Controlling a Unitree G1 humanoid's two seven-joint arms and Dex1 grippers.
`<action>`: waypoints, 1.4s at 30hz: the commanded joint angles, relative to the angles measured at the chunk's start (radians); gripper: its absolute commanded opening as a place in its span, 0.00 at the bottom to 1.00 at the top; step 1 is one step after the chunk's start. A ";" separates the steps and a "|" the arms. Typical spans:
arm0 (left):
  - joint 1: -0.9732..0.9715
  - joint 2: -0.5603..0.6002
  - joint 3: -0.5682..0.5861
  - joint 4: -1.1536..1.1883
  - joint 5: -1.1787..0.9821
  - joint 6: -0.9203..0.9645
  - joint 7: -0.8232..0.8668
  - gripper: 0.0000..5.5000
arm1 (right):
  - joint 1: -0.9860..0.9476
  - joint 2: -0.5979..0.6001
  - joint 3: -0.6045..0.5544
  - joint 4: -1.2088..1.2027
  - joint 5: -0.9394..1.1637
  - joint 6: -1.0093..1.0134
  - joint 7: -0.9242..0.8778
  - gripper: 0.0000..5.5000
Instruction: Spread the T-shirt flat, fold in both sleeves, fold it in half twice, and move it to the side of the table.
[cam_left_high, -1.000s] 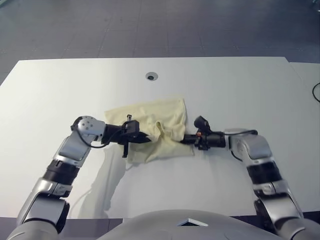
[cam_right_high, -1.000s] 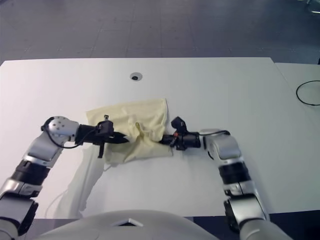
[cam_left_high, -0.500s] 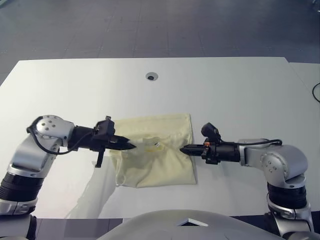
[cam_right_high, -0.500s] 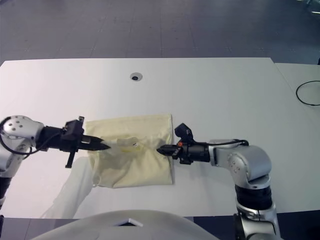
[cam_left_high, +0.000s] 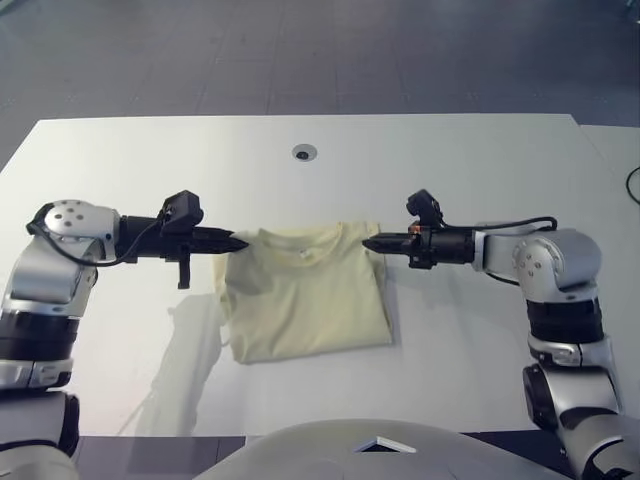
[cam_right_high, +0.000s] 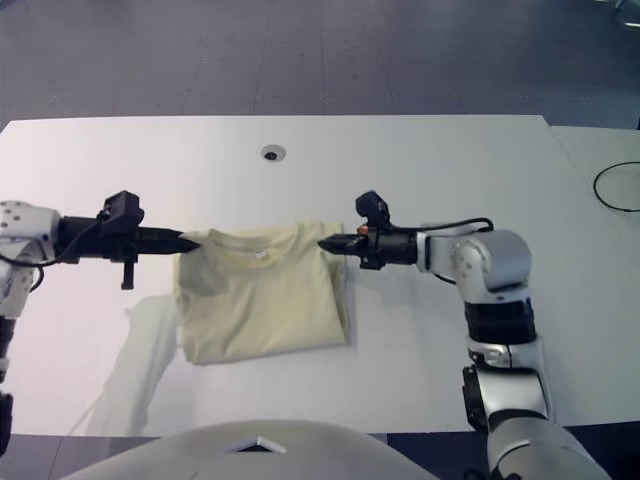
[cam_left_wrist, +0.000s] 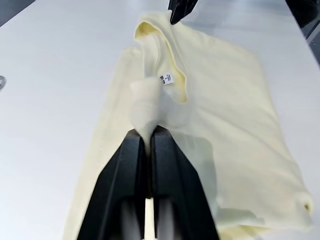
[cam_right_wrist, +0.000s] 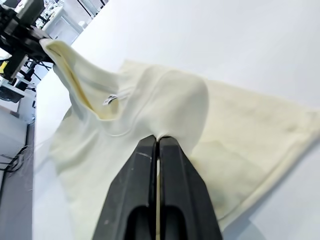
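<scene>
the pale yellow cloth t-shirt (cam_left_high: 300, 300) lies near the middle of the white flat table (cam_left_high: 450, 170). the left gripper (cam_left_high: 238, 242) and right gripper (cam_left_high: 368, 243) are squeezed tight on its two shoulders, holding them up off the table.

- The T-shirt (cam_left_high: 300, 300) is lying on the desk (cam_left_high: 480, 170), toward its near edge, with the collar at the far end.
- The left gripper (cam_left_high: 238, 242) is pinching its left shoulder and the right gripper (cam_left_high: 368, 243) its right shoulder.
- A grommet (cam_left_high: 303, 152) is sitting behind the T-shirt, apart from it.

Bright, even light with soft shadows
</scene>
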 joint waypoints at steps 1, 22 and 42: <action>-0.069 -0.023 -0.022 0.089 0.045 -0.047 -0.007 0.00 | -0.056 0.000 0.042 0.123 -0.041 -0.081 0.015 0.00; -0.240 -0.021 0.030 0.133 0.062 -0.028 0.030 0.00 | -0.304 0.098 -0.059 0.280 0.007 -0.136 -0.054 0.00; -0.458 -0.090 -0.076 0.554 0.271 -0.283 0.066 0.00 | -0.582 0.189 -0.057 0.923 -0.141 -0.498 -0.012 0.00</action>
